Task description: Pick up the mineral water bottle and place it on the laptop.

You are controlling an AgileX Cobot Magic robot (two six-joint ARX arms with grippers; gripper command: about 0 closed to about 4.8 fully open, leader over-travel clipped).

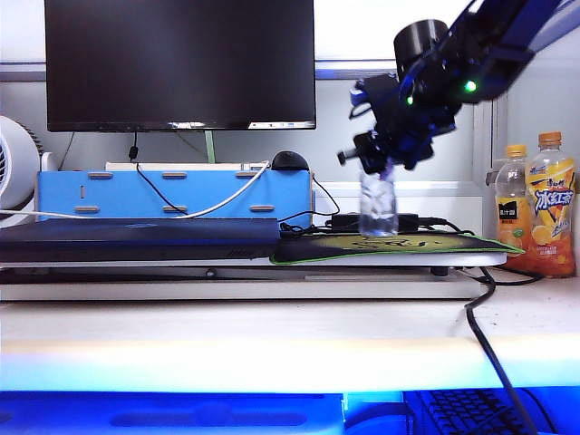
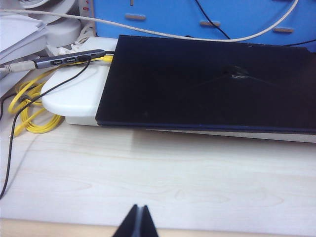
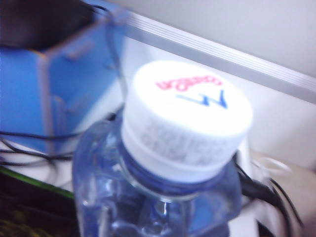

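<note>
- Bottle up top: the mineral water bottle stands upright on the green-yellow mouse pad, right of the laptop and apart from it.
- Right hand sits over the bottle's neck and cap from above, arm reaching in from the upper right of the exterior view; it looks clamped on the top of the bottle, though the fingers themselves are hard to make out there.
- Right wrist view is filled by the bottle's white cap, red lettering on its top, clear shoulder below, slightly blurred.
- Laptop lies flat and closed on a white stand, dark matte top bare, in front of a blue box and under the black monitor.
- Left hand hangs low over the pale wooden counter, in front of the laptop's near edge; its two dark fingertips are pressed together, nothing between them.
- Two orange-capped drink bottles stand at the far right, well clear of the action.
- Yellow cable coils beside the stand's left corner.
</note>
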